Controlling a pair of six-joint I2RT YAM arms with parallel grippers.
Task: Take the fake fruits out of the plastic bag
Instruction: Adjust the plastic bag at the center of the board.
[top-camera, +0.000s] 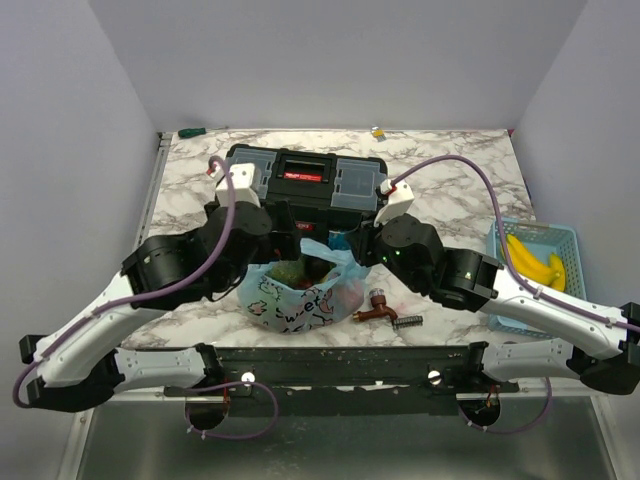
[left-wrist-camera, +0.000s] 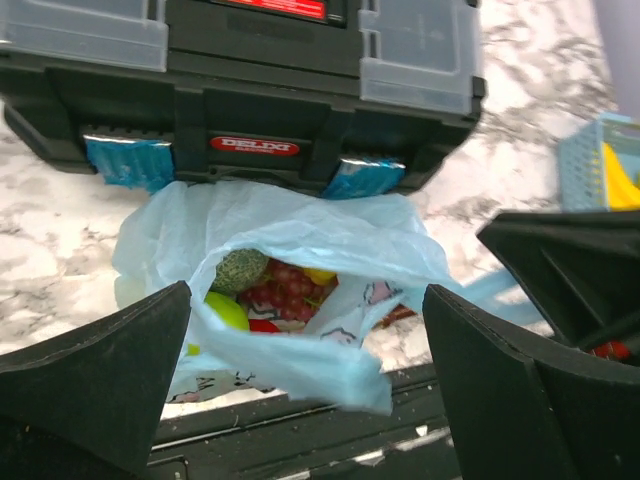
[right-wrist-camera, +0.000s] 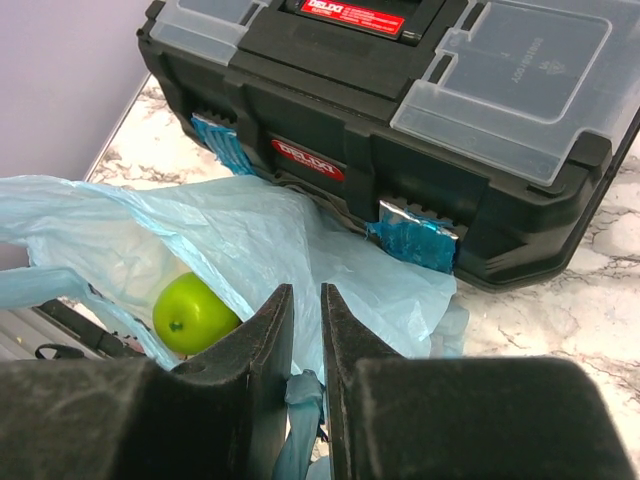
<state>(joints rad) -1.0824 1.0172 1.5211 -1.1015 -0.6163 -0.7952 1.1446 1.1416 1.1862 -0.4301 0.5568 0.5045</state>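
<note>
Your top cam sits high above and behind the arm bases, looking down and forward over the whole desk (top-camera: 450, 170), so that's your far, wide view. The left wrist cam rides low behind the left pincer (left-wrist-camera: 307, 290), facing the back wall, close on the plastic bag (left-wrist-camera: 300, 225) with the black toolbox (left-wrist-camera: 250, 100) right behind it. The right wrist cam is tighter still, peering over the right pincer (right-wrist-camera: 303, 300) and angled toward the left wall, I think. All three share the bag and the toolbox front. The blue basket (left-wrist-camera: 585, 160) only shows up in the top and left wrist views.
</note>
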